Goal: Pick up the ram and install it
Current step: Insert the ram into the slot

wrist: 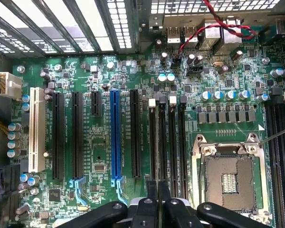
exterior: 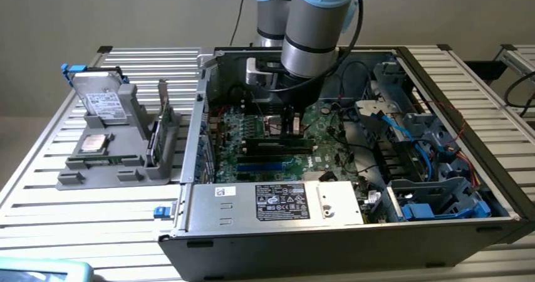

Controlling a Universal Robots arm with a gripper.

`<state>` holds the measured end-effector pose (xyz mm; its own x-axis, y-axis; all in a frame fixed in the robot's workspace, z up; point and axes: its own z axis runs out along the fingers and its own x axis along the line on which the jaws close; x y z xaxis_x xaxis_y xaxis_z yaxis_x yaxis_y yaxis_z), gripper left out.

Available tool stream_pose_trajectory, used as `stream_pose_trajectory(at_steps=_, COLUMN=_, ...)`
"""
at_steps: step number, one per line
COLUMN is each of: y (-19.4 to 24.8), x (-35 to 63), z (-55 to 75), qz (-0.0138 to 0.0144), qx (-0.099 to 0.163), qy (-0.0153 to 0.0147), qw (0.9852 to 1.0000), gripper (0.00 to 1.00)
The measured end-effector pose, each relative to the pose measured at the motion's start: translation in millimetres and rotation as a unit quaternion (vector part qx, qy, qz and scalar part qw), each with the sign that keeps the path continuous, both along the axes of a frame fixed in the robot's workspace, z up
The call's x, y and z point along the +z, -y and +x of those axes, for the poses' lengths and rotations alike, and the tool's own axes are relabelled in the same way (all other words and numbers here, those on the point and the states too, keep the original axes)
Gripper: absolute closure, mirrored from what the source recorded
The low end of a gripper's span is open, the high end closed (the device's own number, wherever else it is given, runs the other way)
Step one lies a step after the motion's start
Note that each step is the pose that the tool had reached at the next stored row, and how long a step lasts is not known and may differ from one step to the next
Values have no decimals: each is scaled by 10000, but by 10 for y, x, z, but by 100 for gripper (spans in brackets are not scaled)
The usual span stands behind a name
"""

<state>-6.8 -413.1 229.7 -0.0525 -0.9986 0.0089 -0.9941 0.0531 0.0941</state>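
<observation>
Wrist view: we note fingers (wrist: 152,191) closed over the slots (wrist: 173,142), gap along slot length; ram hold unconfirmed.

You're in a robotics lab or workshop: a slatted aluminium worktop (exterior: 84,207) carries an opened computer case (exterior: 334,250) beneath the robot arm (exterior: 314,37).

the gripper (wrist: 158,197) hangs with its two dark fingertips drawn close together over the black memory slots (wrist: 173,137) of the green motherboard (wrist: 99,156), between a blue expansion slot (wrist: 115,137) and the open cpu socket (wrist: 228,178); a white slot (wrist: 36,128) lies beyond the blue one.
</observation>
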Motion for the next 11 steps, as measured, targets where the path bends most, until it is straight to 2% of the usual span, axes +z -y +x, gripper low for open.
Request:
stream_pose_trajectory(at_steps=3, y=-1, x=-2, z=0, qz=0, qx=0, qy=0, qw=10000, gripper=87)
stream_pose_trajectory(at_steps=7, y=-27, x=-2, z=-6, qz=0, qx=0, qy=0, qw=10000, gripper=87)
stream_pose_trajectory(at_steps=11, y=-28, x=-2, z=-15, qz=0, qx=0, qy=0, qw=10000, gripper=87)
